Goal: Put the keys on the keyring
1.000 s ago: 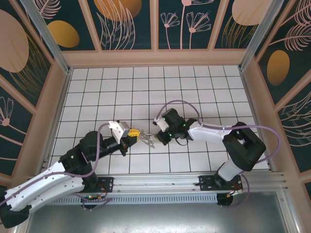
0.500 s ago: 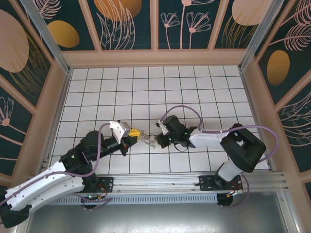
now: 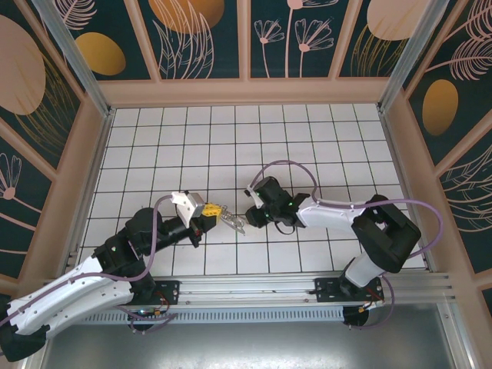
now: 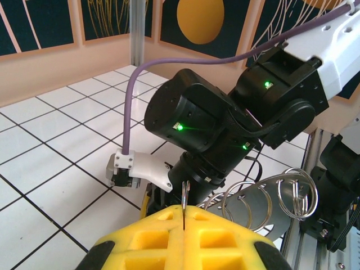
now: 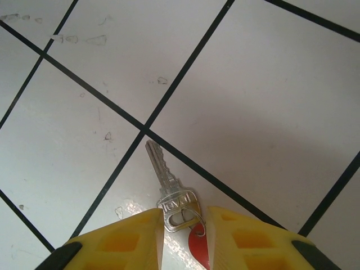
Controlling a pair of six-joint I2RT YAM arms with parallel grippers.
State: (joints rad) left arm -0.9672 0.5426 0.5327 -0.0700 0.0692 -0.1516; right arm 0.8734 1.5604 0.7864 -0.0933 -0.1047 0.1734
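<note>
Left hand (image 4: pixel 184 218) clamps keyring (image 4: pixel 264 205). Right hand (image 5: pixel 184 228), fingers (image 5: pixel 118 242) parted, flanks silver key (image 5: pixel 167 185) pointing 11 o'clock; grip undeterminable, stamp illegible.

A white table (image 3: pixel 307 138) ruled with a black grid — boxed in by dark teal walls (image 3: pixel 204 38) painted with gold ovals and pale leaves.
</note>
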